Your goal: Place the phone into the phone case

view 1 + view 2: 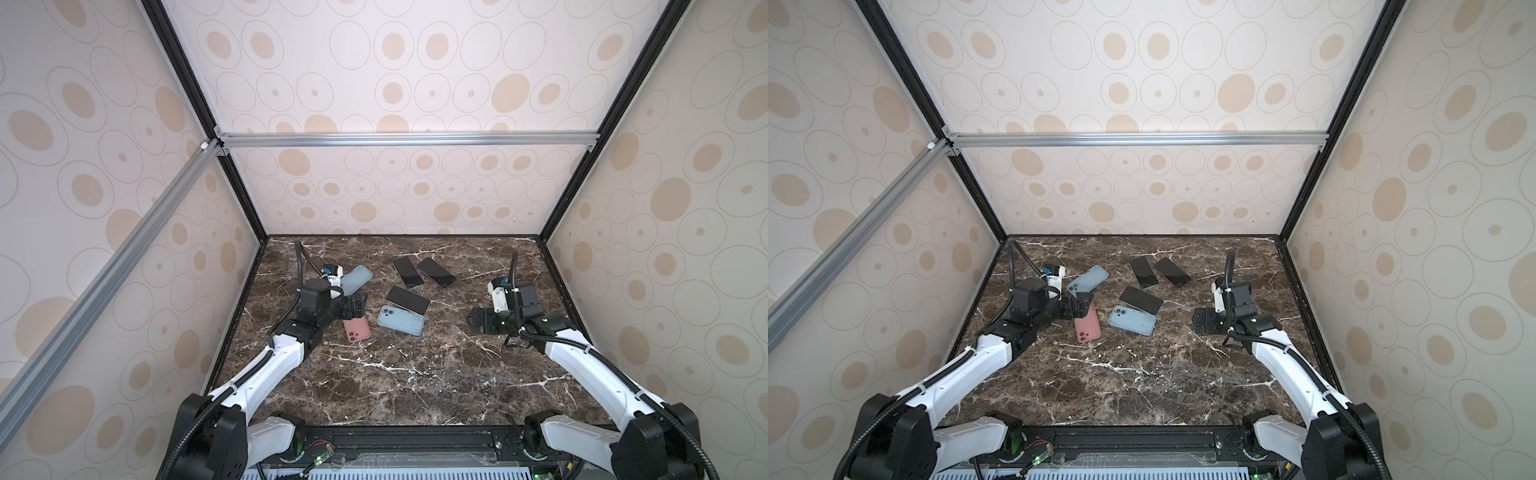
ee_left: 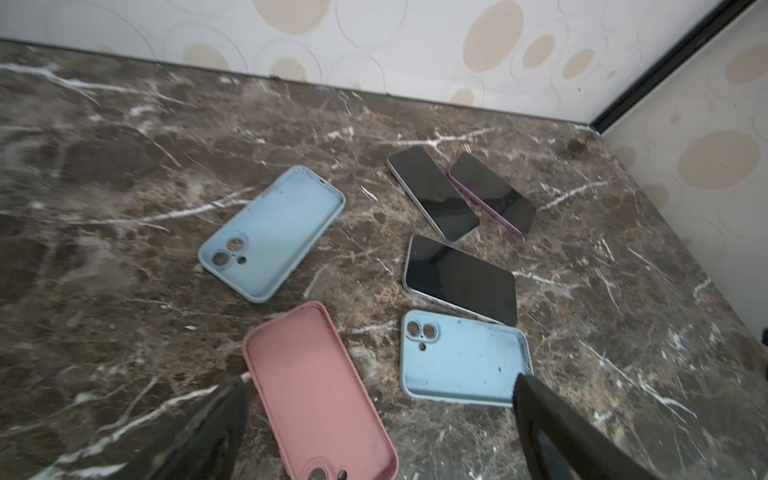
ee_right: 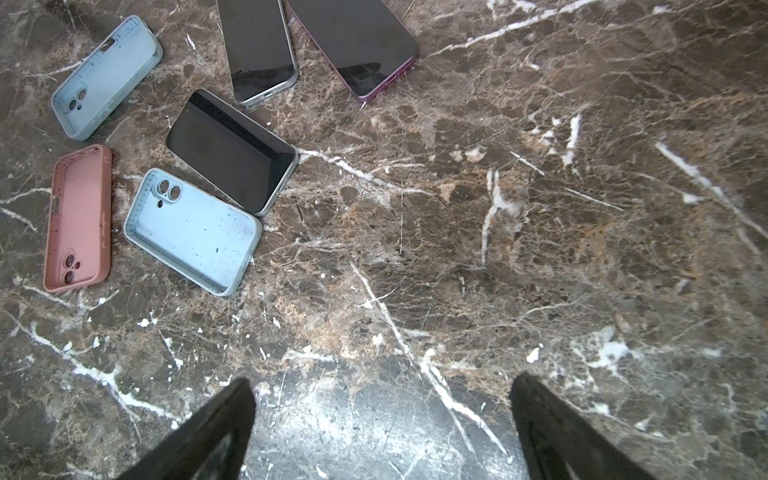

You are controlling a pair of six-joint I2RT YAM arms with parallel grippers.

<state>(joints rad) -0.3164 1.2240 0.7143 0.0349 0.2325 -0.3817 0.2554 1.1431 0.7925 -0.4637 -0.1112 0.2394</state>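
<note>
Nearest phone (image 2: 461, 278): likely rigid, slick glass; pinch long edges; pink case (image 2: 316, 386) probably soft; left gripper (image 2: 381, 378), right gripper (image 3: 383, 379) spread, empty.

Three screen-up phones (image 2: 461, 279) lie beside empty cases (image 2: 465, 361): two blue, one pink.

A brown marble table (image 1: 415, 374) lay inside walls (image 1: 395, 62) patterned with beige ovals. A silver bar (image 1: 407, 139) crossed the back wall, between black corner posts (image 1: 236, 183).
</note>
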